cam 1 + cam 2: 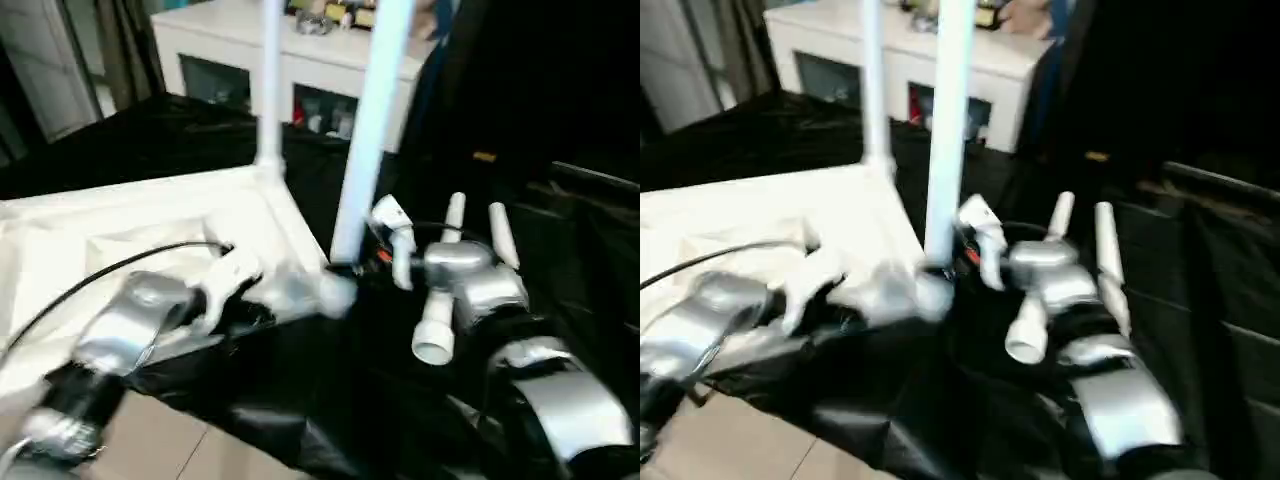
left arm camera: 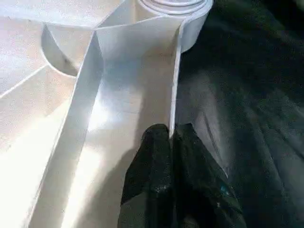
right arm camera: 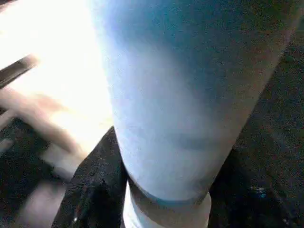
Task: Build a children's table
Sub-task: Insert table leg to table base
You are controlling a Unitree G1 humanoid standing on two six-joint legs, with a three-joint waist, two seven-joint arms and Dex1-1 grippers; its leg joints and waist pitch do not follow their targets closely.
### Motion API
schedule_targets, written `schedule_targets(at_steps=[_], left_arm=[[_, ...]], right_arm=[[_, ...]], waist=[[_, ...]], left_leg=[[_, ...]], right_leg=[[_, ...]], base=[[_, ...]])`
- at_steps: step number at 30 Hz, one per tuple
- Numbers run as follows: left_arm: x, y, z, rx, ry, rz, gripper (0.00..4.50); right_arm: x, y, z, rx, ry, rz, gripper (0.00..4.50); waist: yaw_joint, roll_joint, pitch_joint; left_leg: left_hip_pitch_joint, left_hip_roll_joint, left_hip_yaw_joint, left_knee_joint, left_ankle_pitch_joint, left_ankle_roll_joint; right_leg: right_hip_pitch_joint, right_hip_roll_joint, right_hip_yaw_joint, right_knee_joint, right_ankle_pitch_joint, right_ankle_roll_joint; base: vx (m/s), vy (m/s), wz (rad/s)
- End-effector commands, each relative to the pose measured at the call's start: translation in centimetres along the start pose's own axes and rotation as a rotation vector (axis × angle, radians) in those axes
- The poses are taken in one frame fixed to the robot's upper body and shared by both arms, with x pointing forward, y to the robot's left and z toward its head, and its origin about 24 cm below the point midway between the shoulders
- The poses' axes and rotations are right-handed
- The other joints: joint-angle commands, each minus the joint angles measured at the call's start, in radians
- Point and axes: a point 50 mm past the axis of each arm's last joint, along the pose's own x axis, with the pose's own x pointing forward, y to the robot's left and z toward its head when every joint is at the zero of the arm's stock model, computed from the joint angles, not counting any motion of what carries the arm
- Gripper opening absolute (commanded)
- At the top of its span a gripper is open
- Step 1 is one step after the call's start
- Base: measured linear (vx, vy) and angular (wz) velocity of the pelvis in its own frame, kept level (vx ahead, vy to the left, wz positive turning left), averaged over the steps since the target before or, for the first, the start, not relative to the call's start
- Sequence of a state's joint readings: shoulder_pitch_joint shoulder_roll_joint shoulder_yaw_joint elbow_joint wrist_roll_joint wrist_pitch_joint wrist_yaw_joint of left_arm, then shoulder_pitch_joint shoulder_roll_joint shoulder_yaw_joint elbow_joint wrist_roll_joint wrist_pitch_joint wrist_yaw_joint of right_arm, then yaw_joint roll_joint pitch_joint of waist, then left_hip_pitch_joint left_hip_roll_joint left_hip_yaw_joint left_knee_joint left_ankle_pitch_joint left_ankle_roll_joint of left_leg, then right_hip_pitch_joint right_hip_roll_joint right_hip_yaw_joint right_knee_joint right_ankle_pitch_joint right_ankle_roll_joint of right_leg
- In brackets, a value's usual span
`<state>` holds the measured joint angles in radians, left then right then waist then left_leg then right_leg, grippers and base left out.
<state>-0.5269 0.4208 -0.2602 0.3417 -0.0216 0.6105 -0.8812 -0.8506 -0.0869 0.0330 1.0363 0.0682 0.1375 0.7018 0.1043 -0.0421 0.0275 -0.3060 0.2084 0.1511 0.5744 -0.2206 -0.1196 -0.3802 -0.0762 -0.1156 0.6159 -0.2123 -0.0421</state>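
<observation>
The children's table lies upside down on black cloth, its ribbed white top (image 1: pixel 120 225) at the left. Two white tube legs stand upright in its corners, a far leg (image 1: pixel 269 80) and a near leg (image 1: pixel 368 140). My right gripper (image 1: pixel 352 264) is closed around the near leg just above its socket. In the right wrist view the leg (image 3: pixel 166 104) stands between the black fingers (image 3: pixel 92 190). My left gripper (image 2: pixel 171 130) is shut on the top's thin rim wall (image 2: pixel 175 80), a short way from the near leg's socket (image 2: pixel 176 7).
A white cabinet (image 1: pixel 300 55) with glass-fronted compartments stands behind the work, and part of a person (image 1: pixel 440 15) shows beside it. A black cable (image 1: pixel 100 275) crosses the table top. Black cloth (image 1: pixel 340 400) covers the surface, with bare floor (image 1: pixel 170 445) at the near left.
</observation>
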Motion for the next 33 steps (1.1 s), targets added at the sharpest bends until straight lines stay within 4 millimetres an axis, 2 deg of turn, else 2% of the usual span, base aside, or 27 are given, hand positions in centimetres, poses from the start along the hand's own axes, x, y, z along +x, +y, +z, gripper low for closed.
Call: schedule_targets(at_steps=[1,2,4,5,7,11,12,13,16,22,23,27,29,30,31,32,33], left_arm=[[0.3,1.0,1.4,-0.033,-0.028,0.114,0.0],[1.4,0.9,1.9,-0.053,-0.026,0.143,0.0],[2.7,0.5,2.8,-0.071,-0.035,0.159,0.0],[3.0,0.4,3.0,-0.076,-0.037,0.161,0.0],[4.4,-0.3,3.8,-0.09,-0.043,0.166,0.0],[5.3,-0.8,4.2,-0.085,-0.034,0.179,0.0],[5.4,-0.8,4.2,-0.081,-0.03,0.181,0.0],[5.5,-0.8,4.1,-0.077,-0.025,0.179,0.0],[5.5,-0.8,3.9,-0.08,-0.016,0.174,0.0],[5.5,-0.5,3.8,-0.086,-0.021,0.17,0.0],[5.5,-0.5,3.8,-0.084,-0.024,0.168,0.0],[5.3,-0.4,3.9,-0.077,-0.041,0.155,0.0],[5.1,-0.4,4.0,-0.076,-0.052,0.147,0.0],[5.1,-0.4,4.0,-0.076,-0.052,0.147,0.0],[4.9,-0.2,4.1,-0.069,-0.063,0.136,0.0],[4.8,-0.2,4.1,-0.069,-0.063,0.136,0.0],[4.8,-0.2,4.1,-0.067,-0.066,0.133,0.0]], right_arm=[[-0.2,0.4,-6.4,0.17,0.24,-0.159,1.89],[0.5,0.7,-6.1,0.23,0.206,-0.248,1.89],[1.4,1.4,-5.8,0.289,0.181,-0.317,1.89],[1.6,1.6,-5.7,0.295,0.178,-0.331,1.89],[2.7,3.0,-5.4,0.317,0.176,-0.34,1.89],[3.5,4.0,-5.2,0.307,0.196,-0.341,1.89],[3.6,4.2,-5.2,0.312,0.2,-0.341,1.89],[3.6,4.3,-5.3,0.315,0.205,-0.337,1.89],[3.7,4.5,-5.4,0.327,0.213,-0.338,1.89],[3.8,4.4,-4.9,0.36,0.187,-0.346,1.89],[3.9,4.4,-4.6,0.372,0.169,-0.337,2.24],[4.0,4.2,-3.8,0.372,0.133,-0.308,2.59],[4.0,4.2,-3.3,0.364,0.112,-0.289,2.68],[4.0,4.2,-3.3,0.364,0.112,-0.289,2.79],[4.0,3.8,-2.2,0.353,0.061,-0.263,3.02],[4.0,3.8,-2.1,0.353,0.057,-0.261,3.02],[4.0,3.7,-1.8,0.353,0.043,-0.252,3.15]], waist=[[-0.002,0.018,-0.022],[-0.002,0.024,-0.023],[0.001,0.022,-0.024],[0.001,0.021,-0.023],[0.006,0.026,-0.022],[0.007,0.023,-0.016],[0.007,0.027,-0.017],[0.007,0.026,-0.018],[0.008,0.027,-0.022],[0.008,0.026,-0.018],[0.009,0.026,-0.019],[0.006,0.025,-0.017],[0.0,0.026,-0.012],[-0.002,0.027,-0.013],[-0.006,0.03,-0.014],[-0.01,0.031,-0.015],[-0.011,0.031,-0.016]], left_leg=[[-0.008,0.022,-0.005,-0.084,-0.278,-0.017],[-0.003,0.019,-0.004,-0.084,-0.29,-0.017],[0.004,0.019,-0.004,-0.084,-0.305,-0.013],[0.003,0.018,-0.002,-0.083,-0.306,-0.013],[0.005,0.018,-0.005,-0.085,-0.333,-0.014],[0.017,0.013,-0.005,-0.083,-0.399,-0.005],[0.012,0.012,-0.009,-0.086,-0.404,-0.002],[0.01,0.013,-0.01,-0.089,-0.399,0.002],[-0.002,0.018,-0.011,-0.101,-0.336,0.007],[0.002,0.018,-0.01,-0.101,-0.35,0.003],[0.005,0.018,-0.01,-0.1,-0.355,0.004],[-0.001,0.019,-0.012,-0.105,-0.363,0.006],[-0.003,0.016,-0.014,-0.104,-0.383,0.007],[-0.004,0.015,-0.016,-0.103,-0.385,0.006],[-0.011,0.016,-0.02,-0.105,-0.385,0.003],[-0.018,0.018,-0.023,-0.108,-0.378,0.004],[-0.017,0.019,-0.023,-0.108,-0.374,0.005]], right_leg=[[0.027,-0.084,0.063,-0.113,-0.505,-0.076],[0.022,-0.083,0.064,-0.118,-0.52,-0.066],[0.015,-0.083,0.063,-0.124,-0.526,-0.056],[0.014,-0.082,0.064,-0.124,-0.522,-0.052],[0.011,-0.081,0.062,-0.125,-0.522,-0.045],[-0.001,-0.08,0.055,-0.143,-0.604,-0.01],[0.005,-0.082,0.052,-0.143,-0.617,0.002],[0.008,-0.085,0.051,-0.147,-0.619,0.009],[0.022,-0.087,0.055,-0.142,-0.55,-0.005],[0.015,-0.09,0.057,-0.149,-0.589,-0.004],[0.014,-0.091,0.057,-0.151,-0.597,0.0],[0.018,-0.091,0.051,-0.152,-0.6,0.004],[0.015,-0.094,0.045,-0.162,-0.653,0.021],[0.017,-0.096,0.042,-0.164,-0.667,0.026],[0.025,-0.098,0.036,-0.166,-0.673,0.033],[0.032,-0.097,0.033,-0.165,-0.652,0.035],[0.031,-0.098,0.034,-0.165,-0.638,0.032]], base=[[0.0,0.0,0.0],[0.0,0.0,0.0],[0.0,0.0,0.0],[0.0,0.0,0.0],[0.0,0.0,0.0],[0.0,0.0,0.0],[0.0,0.0,0.0],[0.0,0.0,0.0],[0.0,0.0,0.0],[0.0,0.0,0.0],[0.0,0.0,0.0],[0.0,0.0,0.0],[0.0,0.0,0.0],[0.0,0.0,0.0],[0.0,0.0,0.0],[0.0,0.0,0.0],[0.0,0.0,0.0]])
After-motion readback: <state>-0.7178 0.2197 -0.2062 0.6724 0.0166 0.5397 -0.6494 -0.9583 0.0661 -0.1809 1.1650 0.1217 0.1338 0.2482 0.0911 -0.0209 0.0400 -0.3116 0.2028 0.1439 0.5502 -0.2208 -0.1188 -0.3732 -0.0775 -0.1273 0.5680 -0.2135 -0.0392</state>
